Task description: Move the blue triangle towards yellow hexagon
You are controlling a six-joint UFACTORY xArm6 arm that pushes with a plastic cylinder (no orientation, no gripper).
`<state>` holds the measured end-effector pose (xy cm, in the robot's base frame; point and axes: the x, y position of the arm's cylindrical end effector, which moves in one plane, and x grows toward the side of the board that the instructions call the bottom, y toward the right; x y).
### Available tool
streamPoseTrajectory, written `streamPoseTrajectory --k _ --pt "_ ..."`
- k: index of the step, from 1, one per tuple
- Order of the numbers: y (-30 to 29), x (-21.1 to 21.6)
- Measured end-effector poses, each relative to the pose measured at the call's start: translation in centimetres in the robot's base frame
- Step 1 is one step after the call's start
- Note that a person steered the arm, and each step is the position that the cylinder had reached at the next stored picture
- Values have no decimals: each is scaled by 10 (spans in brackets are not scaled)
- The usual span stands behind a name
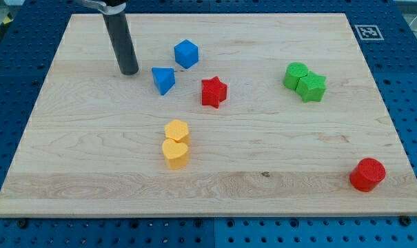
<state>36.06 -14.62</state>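
The blue triangle (164,80) lies on the wooden board in the upper left part of the view. The yellow hexagon (176,130) lies below it, near the board's middle, touching a yellow heart (175,153) just under it. My tip (129,71) is on the board a short way to the left of the blue triangle and slightly above it, apart from it. The rod rises toward the view's top edge.
A blue cube (186,54) sits up and right of the triangle. A red star (214,91) lies to the triangle's right. Two green blocks (304,80) touch at the upper right. A red cylinder (367,174) stands at the lower right corner.
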Motion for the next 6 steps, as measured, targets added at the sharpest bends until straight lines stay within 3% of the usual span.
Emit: streamPoseTrajectory --k 2,6 --pt "43 0" --pt "44 27"
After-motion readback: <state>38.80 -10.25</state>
